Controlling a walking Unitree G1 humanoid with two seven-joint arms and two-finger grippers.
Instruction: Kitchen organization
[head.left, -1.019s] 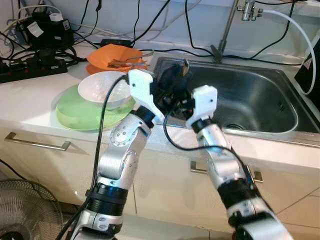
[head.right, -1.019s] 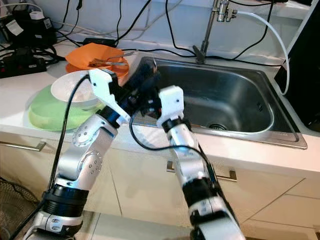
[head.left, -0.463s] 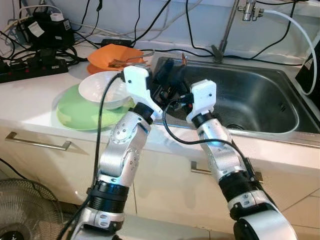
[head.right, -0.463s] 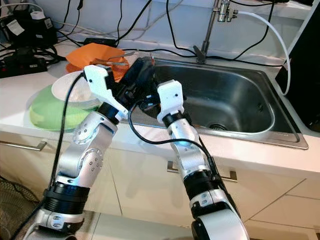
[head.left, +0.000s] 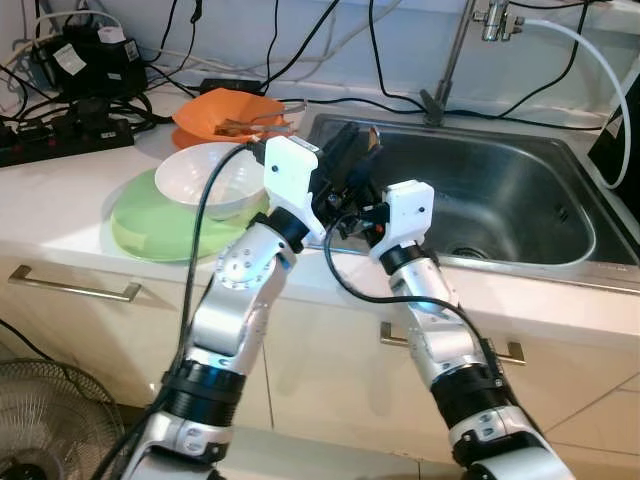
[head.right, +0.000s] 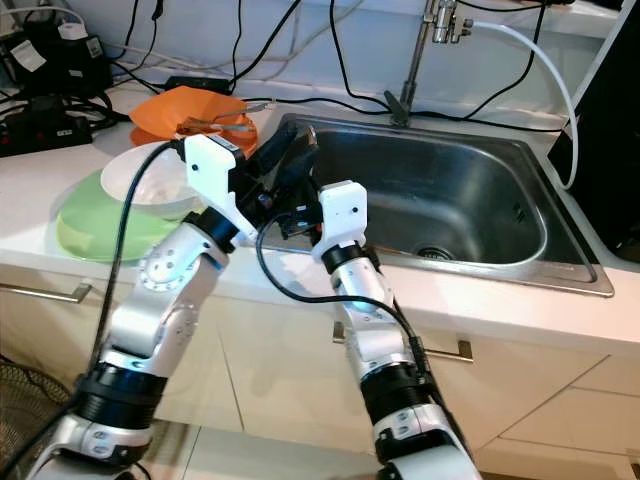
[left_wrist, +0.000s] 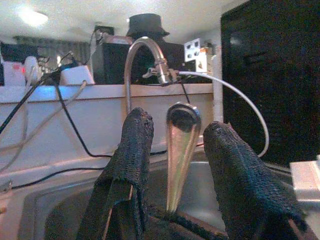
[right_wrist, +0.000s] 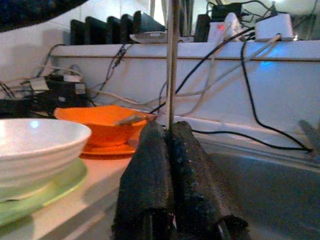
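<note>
1. I see a black power strip (head.left: 60, 140) at the far left of the counter (head.left: 60, 205), with black cables (head.left: 270, 40) trailing along the wall behind it.
2. A tall faucet (head.left: 460, 50) rises behind the steel basin, and a white hose (head.left: 600, 70) curves off it to the right.
3. Below the counter, a metal drawer handle (head.left: 75, 287) crosses the cream cabinet front.
4. A floor fan (head.left: 45, 425) stands at the lower left.

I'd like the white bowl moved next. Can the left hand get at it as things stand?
Probably not yet: the left hand is open around a metal utensil that the right hand grips. The white bowl sits close beside it, unobstructed.
</note>
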